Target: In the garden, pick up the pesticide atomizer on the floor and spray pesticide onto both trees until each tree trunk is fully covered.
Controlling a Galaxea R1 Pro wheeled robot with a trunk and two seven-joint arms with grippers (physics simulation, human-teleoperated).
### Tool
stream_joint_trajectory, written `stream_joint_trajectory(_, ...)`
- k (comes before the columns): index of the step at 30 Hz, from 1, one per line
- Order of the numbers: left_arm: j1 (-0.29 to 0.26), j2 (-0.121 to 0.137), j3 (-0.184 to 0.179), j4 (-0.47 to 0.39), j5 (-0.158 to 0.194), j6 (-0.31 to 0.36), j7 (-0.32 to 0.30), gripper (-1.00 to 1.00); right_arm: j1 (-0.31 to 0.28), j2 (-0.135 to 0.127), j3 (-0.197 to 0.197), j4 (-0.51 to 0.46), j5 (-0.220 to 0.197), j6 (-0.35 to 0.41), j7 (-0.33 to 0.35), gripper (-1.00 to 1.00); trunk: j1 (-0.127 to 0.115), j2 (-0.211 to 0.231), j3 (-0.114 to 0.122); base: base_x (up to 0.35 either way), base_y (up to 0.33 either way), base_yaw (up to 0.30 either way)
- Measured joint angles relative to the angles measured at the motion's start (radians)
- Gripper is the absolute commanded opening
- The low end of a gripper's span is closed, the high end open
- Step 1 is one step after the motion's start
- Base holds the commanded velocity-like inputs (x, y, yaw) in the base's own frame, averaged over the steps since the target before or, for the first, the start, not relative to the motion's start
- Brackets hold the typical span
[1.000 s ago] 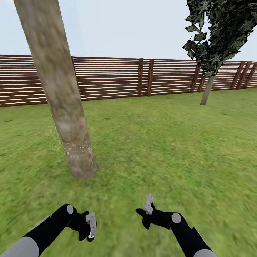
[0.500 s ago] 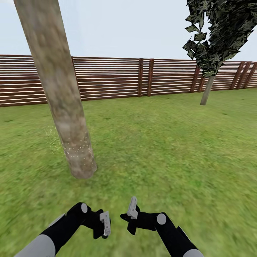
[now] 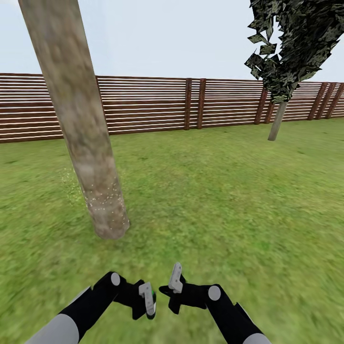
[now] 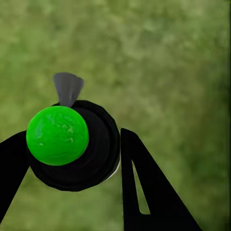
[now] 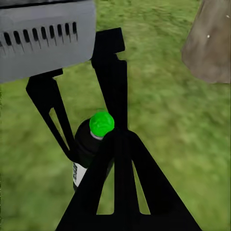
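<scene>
Head view: the left pincer [image 3: 147, 300] and right pincer [image 3: 175, 283] have drawn together low over the floor [image 3: 229, 200] in the past second, from well apart to nearly meeting, and a green speck now shows at the left one. Ahead of both stands the near tree trunk [image 3: 88, 157], its base flecked with pale specks; a 2nd tree [image 3: 286, 48] rises far beyond the right pincer by the fence [image 3: 143, 102].

Left wrist view: the pesticide atomizer [image 4: 72, 144], black with a green cap, sits between the 2 fingers [image 4: 144, 187], apparently clamped.

Right wrist view: the bottle stands in the left pincer just beyond the right pincer's tips; whether the right is apart or together cannot be told. The closing-in suggests a hand-over or a trigger press.
</scene>
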State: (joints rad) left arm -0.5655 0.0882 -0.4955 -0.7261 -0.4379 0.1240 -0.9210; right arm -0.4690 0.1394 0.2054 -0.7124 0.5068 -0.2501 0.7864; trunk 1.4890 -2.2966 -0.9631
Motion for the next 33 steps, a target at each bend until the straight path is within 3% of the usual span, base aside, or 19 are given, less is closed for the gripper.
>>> stream_joint_trajectory(5, 0.000, 0.001, 0.001, 0.006, 0.013, -0.004, 0.000, -1.00, 0.000, 0.001, 0.000, 0.000, 0.000, 0.000, 0.000, -1.00, 0.000, 0.000, 0.000, 0.000, 0.000, 0.000)
stream_joint_trajectory(8, -0.003, 0.003, 0.000, 0.007, 0.048, -0.006, -0.001, -1.00, 0.000, 0.001, 0.000, 0.000, 0.000, 0.000, 0.000, -1.00, 0.000, 0.000, 0.000, 0.000, 0.000, 0.000)
stream_joint_trajectory(17, -0.009, 0.007, 0.000, 0.008, 0.064, -0.034, -0.003, -1.00, 0.000, 0.001, -0.001, 0.002, 0.000, 0.000, 0.000, -1.00, 0.000, 0.000, 0.000, 0.000, 0.000, 0.000)
stream_joint_trajectory(22, -0.009, 0.012, -0.001, 0.007, 0.107, -0.047, -0.006, -1.00, 0.000, 0.001, -0.001, 0.002, 0.000, 0.000, 0.000, -1.00, 0.000, 0.000, 0.000, 0.000, 0.000, 0.000)
stream_joint_trajectory(27, -0.009, 0.012, -0.001, 0.010, 0.110, -0.081, -0.050, -1.00, 0.000, 0.001, -0.001, 0.002, 0.000, 0.000, 0.000, -1.00, 0.000, 0.000, 0.000, 0.000, 0.000, 0.000)
stream_joint_trajectory(33, -0.009, 0.011, 0.001, 0.022, 0.112, -0.089, -0.054, -1.00, 0.000, 0.001, -0.001, 0.003, 0.000, 0.000, 0.000, -1.00, 0.000, 0.000, 0.000, 0.000, 0.000, 0.000)
